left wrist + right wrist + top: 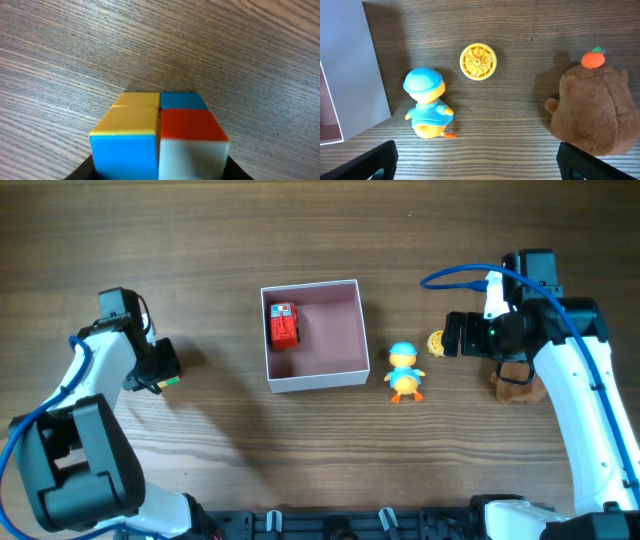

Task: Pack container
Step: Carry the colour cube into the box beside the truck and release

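The container (316, 381), a white-walled square box with a pink inside, stands mid-table; its wall also shows in the right wrist view (357, 75). A red toy truck (284, 325) lies in its left side. My left gripper (162, 369) is far left of the box, shut on a multicoloured cube (159, 135) that fills the space between its fingers. My right gripper (452, 335) is open and empty (477, 165), above the table between a blue-capped duck toy (405, 372) (426, 105) and a brown plush (518, 380) (592, 112).
A small yellow ribbed disc (436, 343) (477, 61) lies just left of my right gripper, above the duck. The plush carries a small orange ball (592, 58) on top. Bare wood lies between the left gripper and the box.
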You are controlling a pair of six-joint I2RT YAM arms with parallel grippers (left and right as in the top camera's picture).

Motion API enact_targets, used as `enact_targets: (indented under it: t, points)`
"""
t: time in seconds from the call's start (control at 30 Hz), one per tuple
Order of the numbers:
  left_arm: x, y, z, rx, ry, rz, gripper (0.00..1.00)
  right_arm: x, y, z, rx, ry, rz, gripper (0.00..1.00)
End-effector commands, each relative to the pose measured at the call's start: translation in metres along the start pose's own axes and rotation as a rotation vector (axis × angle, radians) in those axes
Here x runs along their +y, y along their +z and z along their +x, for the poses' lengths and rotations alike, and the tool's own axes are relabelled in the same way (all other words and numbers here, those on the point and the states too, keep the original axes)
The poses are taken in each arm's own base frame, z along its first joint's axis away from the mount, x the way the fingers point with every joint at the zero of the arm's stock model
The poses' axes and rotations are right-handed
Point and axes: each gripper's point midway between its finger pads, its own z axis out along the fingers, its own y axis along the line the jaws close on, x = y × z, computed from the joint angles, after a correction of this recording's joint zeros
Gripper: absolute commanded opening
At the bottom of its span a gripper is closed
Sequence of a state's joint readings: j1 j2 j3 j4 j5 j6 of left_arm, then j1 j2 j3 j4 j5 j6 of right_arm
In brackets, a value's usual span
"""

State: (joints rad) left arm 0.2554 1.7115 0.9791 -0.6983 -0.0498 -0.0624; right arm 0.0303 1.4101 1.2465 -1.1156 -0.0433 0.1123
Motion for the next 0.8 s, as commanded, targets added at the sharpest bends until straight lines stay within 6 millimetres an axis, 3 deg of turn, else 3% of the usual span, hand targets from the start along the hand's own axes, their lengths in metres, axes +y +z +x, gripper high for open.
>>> enact_targets:
  t: [0.0,0.1,0.23,0.4,0.47,0.57,0.77]
  points:
    - [-0.002,-0.004,-0.001,0.001,-0.04,0.016,0.16,-0.001,-0.005,-0.006,-0.019,0.012,0.017,1.0]
    - [-0.008,-0.027,-0.01,-0.017,-0.064,0.022,0.04,-0.001,-0.005,-0.006,-0.019,0.013,0.017,1.0]
    - [-0.036,-0.086,-0.031,-0.1,0.011,0.06,0.04,-0.001,-0.005,-0.007,-0.021,0.013,0.017,1.0]
    - [-0.1,-0.174,-0.047,-0.289,0.161,0.156,0.04,-0.001,-0.005,-0.007,-0.023,0.013,0.017,1.0]
    - [-0.13,-0.195,-0.041,-0.338,0.197,0.209,0.04,-0.001,-0.005,-0.008,-0.027,0.013,0.016,1.0]
    - [-0.181,-0.21,-0.022,-0.371,0.284,0.292,0.04,-0.001,-0.005,-0.009,-0.029,0.013,0.016,1.0]
    - [-0.271,-0.21,0.015,-0.394,0.463,0.406,0.04,-0.001,-0.005,-0.009,-0.028,0.013,0.016,1.0]
